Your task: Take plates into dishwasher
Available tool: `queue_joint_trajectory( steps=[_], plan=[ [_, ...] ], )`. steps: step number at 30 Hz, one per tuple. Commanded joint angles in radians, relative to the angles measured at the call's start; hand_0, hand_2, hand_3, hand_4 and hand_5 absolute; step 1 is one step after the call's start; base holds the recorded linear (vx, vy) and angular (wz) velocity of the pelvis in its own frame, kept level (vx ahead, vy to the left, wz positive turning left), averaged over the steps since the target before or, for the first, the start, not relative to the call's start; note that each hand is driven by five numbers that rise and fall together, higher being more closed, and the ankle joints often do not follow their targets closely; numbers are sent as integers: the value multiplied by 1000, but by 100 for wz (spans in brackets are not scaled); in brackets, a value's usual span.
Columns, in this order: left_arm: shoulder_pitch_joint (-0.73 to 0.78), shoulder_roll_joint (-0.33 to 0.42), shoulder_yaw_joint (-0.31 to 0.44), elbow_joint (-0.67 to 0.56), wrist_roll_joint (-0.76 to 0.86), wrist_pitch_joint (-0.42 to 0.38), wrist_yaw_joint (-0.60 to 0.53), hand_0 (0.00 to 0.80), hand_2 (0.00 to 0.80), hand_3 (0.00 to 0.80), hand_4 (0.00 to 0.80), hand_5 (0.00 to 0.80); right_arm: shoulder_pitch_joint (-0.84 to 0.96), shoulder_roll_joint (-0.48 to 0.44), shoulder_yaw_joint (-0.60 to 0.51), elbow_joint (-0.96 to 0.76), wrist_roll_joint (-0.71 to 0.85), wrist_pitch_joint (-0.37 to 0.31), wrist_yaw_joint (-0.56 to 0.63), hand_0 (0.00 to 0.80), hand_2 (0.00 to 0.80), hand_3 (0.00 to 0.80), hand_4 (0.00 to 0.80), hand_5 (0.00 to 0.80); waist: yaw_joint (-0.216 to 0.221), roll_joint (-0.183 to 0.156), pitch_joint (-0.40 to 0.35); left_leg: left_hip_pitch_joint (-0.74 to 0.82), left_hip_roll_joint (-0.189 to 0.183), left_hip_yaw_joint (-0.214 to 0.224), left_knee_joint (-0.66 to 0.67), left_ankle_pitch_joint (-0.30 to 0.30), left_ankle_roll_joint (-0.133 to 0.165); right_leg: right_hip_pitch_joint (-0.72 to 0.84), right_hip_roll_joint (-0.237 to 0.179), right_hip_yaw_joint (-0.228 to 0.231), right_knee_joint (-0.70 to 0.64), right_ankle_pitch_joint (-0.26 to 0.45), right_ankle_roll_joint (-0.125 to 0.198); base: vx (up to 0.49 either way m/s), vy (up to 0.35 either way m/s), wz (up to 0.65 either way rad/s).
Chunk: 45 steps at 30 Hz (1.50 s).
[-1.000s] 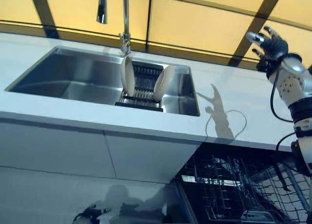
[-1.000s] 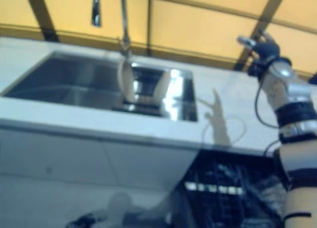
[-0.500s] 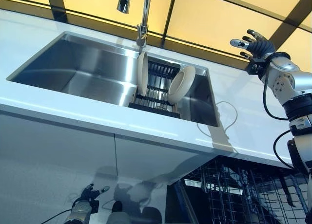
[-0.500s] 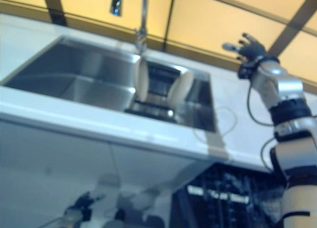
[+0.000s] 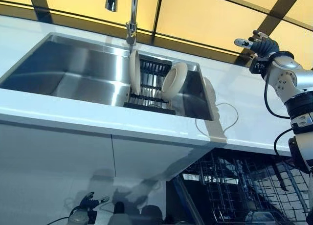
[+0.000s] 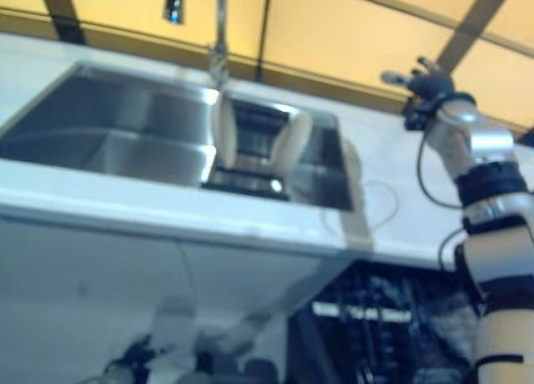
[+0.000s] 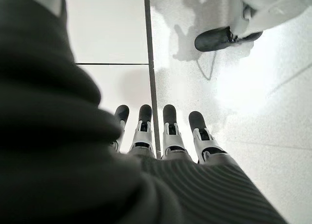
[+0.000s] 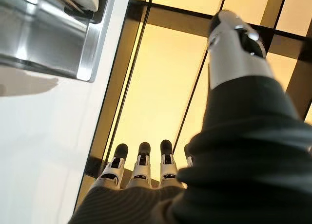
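Up at the right, the robot's right hand is raised above the white countertop, fingers straight and spread, holding nothing; behind it are the yellow wall panels with their dark strips. Its own wrist view shows the same straight fingers against those panels, with a corner of the sink and counter off to one side.

Two plates stand on edge in a black dish rack at the right end of the steel sink. One plate is nearly upright at the rack's left side, the other leans at its right side, with bare rack slots between them. A tall tap rises from the sink's back rim, just behind the left plate. Well apart from the raised hand, the plates sit lower and to its left, with the sink's right wall and a stretch of counter between.

Below the counter at the right, the dishwasher's wire rack is pulled out beneath the counter edge. White cabinet fronts fill the space under the sink.

Low down by the pale floor hangs the left hand, fingers straight and empty in its wrist view.
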<state>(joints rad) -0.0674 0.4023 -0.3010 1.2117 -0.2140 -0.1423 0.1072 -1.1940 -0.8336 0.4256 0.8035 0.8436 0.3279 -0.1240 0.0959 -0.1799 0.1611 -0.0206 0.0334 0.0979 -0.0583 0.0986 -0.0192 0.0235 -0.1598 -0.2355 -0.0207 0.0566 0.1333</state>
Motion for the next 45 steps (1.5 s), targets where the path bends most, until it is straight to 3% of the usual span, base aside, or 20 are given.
queue_joint_trajectory(
  steps=[1, 6, 18, 45],
  plan=[
    [-21, -15, -45, -4, -46, -10, -31, 0, 0, 0, 0, 0, -121, -66, 38, -4, -27, -86, -43, 0, 0, 0, 0, 0, 10, 35, -2, 63, -5, -21, -9, -79, 3, -76, 10, 14, 21, 89, 24, 98, -94, 36],
    [-9, -23, -71, 1, -28, -27, -37, 0, 0, 0, 0, 0, -138, -70, 47, -3, -33, -89, -74, 0, 0, 0, 0, 0, 19, 37, 8, 37, -9, -27, -29, -72, -6, -45, 26, 2, -51, 92, 16, 48, -65, 11],
    [-22, -37, -110, -20, -91, -58, -35, 0, 0, 0, 0, 0, -219, -40, 85, 24, 26, -99, -110, 0, 0, 0, 0, 0, 19, 68, 78, -31, -17, -44, -29, -56, -20, -100, 14, -2, -64, 108, 19, -31, 7, 1],
    [-28, -47, -110, -26, -93, -48, -18, 0, 0, 0, 0, 0, -195, 115, 77, -17, 71, -24, -63, 0, 0, 0, 0, 0, 46, 41, 91, -24, -14, -58, -29, -61, -22, -83, 2, -26, -59, 102, 21, 11, 6, 2]
  ],
)
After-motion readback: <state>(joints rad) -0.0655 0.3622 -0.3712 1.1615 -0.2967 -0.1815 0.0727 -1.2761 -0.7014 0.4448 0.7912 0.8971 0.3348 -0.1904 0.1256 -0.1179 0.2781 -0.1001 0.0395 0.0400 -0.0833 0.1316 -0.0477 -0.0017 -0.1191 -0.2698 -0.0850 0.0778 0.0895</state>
